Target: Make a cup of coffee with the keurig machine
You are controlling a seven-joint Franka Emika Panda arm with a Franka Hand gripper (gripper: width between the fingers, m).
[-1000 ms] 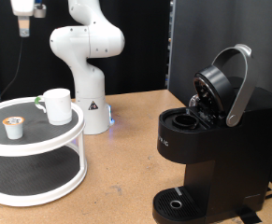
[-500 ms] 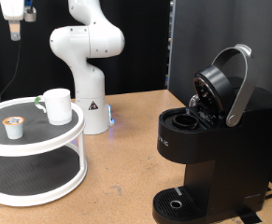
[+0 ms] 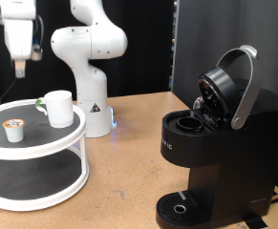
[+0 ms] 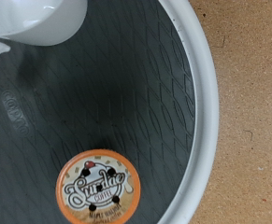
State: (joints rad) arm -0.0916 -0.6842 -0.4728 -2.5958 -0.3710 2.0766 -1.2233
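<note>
Where mesh darkens: white-rimmed tray

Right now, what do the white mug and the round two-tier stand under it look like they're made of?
The white mug looks like glazed ceramic: smooth, thick-walled, slightly glossy. The round two-tier stand seems white plastic or painted metal, with a smooth rim; its dark shelf liner looks like textured rubber, judging by the raised mesh pattern.

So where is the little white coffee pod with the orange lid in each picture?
Exterior view: the small white coffee pod with the orange-marked lid sits on the round two-tier tray's top shelf, at the picture's left, apart from the plain white ceramic mug.
Wrist view: the pod shows lid-up on the dark mat.
Shared landmark: the tray's white rim.
</note>
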